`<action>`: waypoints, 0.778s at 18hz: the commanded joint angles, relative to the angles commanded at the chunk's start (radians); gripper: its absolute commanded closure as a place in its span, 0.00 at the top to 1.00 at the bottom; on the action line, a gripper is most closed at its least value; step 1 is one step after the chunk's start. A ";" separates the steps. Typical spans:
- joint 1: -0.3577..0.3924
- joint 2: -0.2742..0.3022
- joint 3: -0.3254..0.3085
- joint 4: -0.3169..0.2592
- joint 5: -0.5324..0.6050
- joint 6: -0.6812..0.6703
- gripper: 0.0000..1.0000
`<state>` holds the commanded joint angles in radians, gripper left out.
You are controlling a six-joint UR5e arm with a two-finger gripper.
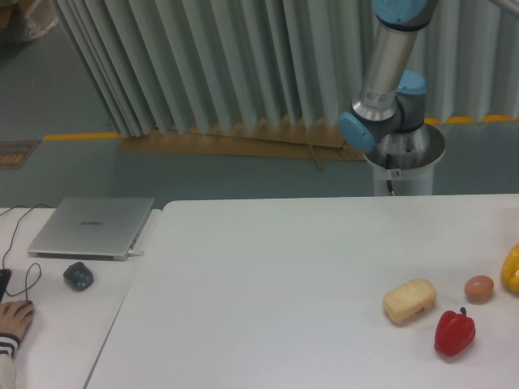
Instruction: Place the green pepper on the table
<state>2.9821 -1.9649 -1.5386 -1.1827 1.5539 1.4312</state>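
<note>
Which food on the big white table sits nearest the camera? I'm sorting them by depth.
The red pepper, lowest in the picture, in front of the bread, the egg and the yellow pepper.

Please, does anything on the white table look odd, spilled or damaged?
Nothing stands out. On the table the bread piece, egg and red pepper rest intact; no green pepper or gripper is in view.
</note>
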 joint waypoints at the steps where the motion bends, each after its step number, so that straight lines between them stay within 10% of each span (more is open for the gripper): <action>1: 0.000 -0.005 0.006 0.000 0.002 0.000 1.00; 14: 0.037 -0.031 0.002 0.014 0.002 0.025 1.00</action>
<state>3.0188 -1.9957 -1.5370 -1.1689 1.5554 1.4557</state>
